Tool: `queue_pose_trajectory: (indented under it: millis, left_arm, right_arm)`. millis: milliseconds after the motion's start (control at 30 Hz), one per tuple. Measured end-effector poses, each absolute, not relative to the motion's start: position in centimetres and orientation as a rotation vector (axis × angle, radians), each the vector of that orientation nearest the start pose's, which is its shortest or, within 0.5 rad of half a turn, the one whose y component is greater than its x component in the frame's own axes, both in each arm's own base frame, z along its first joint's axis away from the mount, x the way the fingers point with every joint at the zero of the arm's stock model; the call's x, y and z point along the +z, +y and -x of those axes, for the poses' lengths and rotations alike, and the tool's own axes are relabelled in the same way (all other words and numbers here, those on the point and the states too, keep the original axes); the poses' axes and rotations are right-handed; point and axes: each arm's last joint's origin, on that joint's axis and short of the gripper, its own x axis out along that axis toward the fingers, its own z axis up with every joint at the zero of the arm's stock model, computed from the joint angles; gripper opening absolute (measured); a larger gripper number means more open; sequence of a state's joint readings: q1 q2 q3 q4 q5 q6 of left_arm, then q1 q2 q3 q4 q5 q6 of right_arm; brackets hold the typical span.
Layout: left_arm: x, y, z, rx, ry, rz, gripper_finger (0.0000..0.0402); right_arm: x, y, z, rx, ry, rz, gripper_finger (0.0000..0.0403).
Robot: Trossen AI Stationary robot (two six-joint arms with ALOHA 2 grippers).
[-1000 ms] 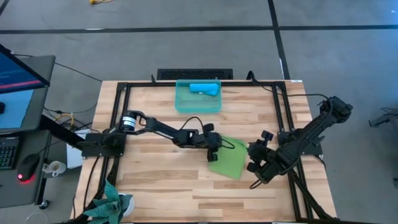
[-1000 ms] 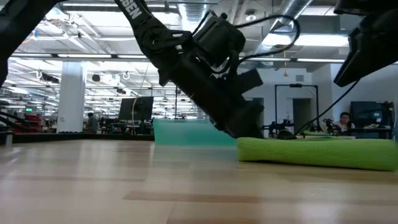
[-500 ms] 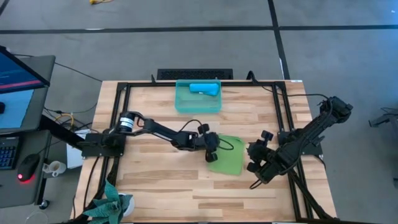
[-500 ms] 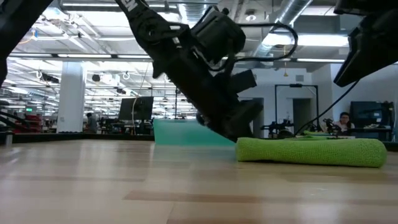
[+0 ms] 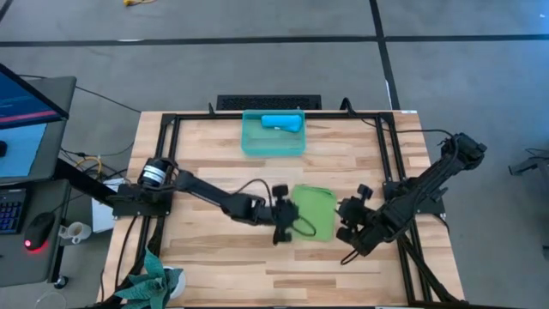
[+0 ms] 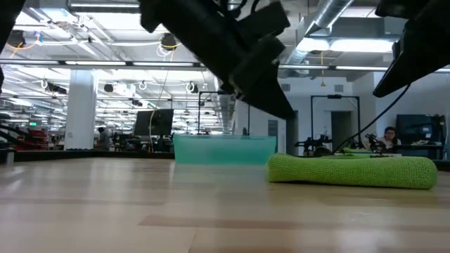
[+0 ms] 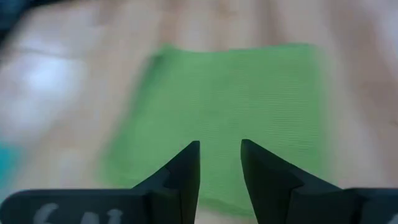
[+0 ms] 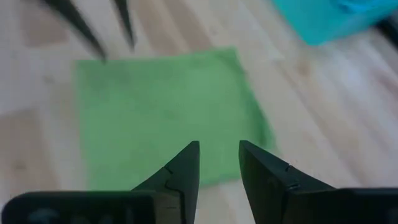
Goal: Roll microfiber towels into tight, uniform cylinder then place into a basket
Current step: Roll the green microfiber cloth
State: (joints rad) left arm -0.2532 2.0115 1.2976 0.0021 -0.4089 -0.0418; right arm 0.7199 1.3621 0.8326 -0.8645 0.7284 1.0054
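The lime green towel lies flat, folded into a rectangle, on the table right of centre; the low view shows it as a low thick pad. At the far edge stands the teal basket, and the sky-blue towel lies rolled inside it. My left gripper hovers open just off the green towel's left edge, raised above the table, and points at the green towel. My right gripper hangs open just off the towel's right edge, above the table, looking down on the green towel.
A black frame rail runs round the tabletop. A potted plant stands at the near left corner. A desk with a screen and a mouse stands beside the table's left side. Bare wood lies in front of the towel.
My left gripper has lifted off the green towel's left edge, rising and drawing back toward the table's near left. The towel has turned a little and now lies squarer to the table. My right gripper has tipped slightly in place.
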Motion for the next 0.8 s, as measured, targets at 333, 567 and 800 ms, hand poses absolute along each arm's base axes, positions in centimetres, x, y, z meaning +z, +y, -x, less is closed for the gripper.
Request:
queue_pose_trajectory:
  millis: [333, 567, 800]
  left_arm:
    - [13.3, -11.7, -41.9, 0.134, 0.663, -0.217, 0.0109]
    - [13.1, -11.5, -41.8, 0.148, 0.681, -0.183, 0.0109]
    - [12.9, -11.9, -41.5, 0.169, 0.702, -0.111, 0.0109]
  right_arm:
    - [17.4, 15.7, -18.1, -0.240, 0.691, -0.150, 0.0086]
    - [14.7, 16.0, -16.2, -0.173, 0.574, -0.209, 0.0013]
    - [13.1, 15.3, -15.3, -0.149, 0.490, -0.288, 0.0021]
